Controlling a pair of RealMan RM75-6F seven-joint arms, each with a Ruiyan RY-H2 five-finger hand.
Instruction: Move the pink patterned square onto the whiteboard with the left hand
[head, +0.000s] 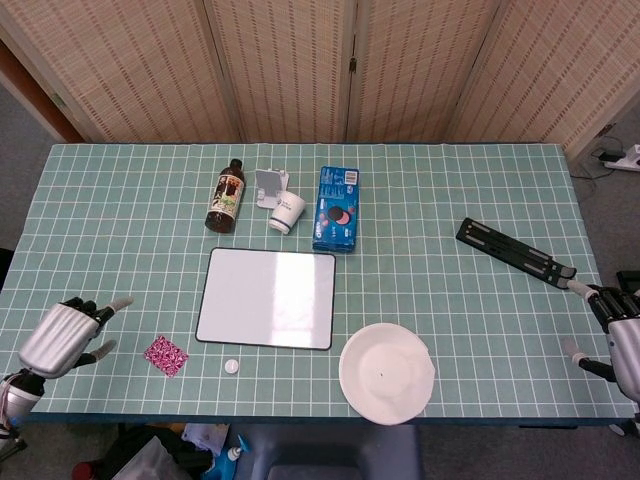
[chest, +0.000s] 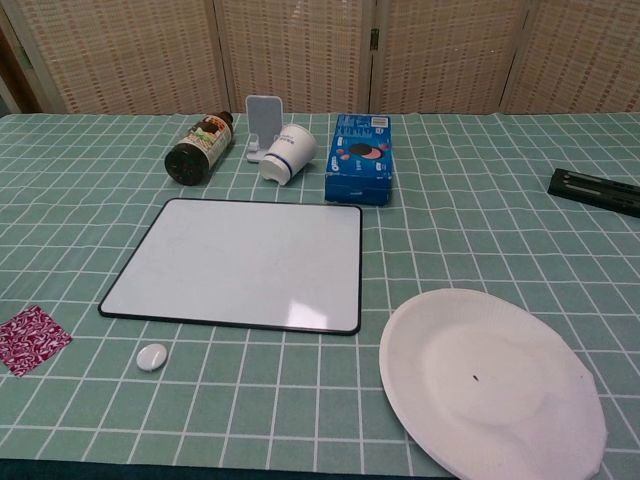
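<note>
The pink patterned square lies flat on the green checked tablecloth near the front left, also at the chest view's left edge. The whiteboard lies flat to its right, nothing on it. My left hand hovers over the table's front left corner, left of the square and apart from it, fingers spread and holding nothing. At the right edge, my right hand has its fingers apart and nothing in it. Neither hand shows in the chest view.
A small white disc lies right of the square, in front of the whiteboard. A white paper plate sits front centre-right. A brown bottle, white cup, small white stand and blue box line the back. A black folding stand lies right.
</note>
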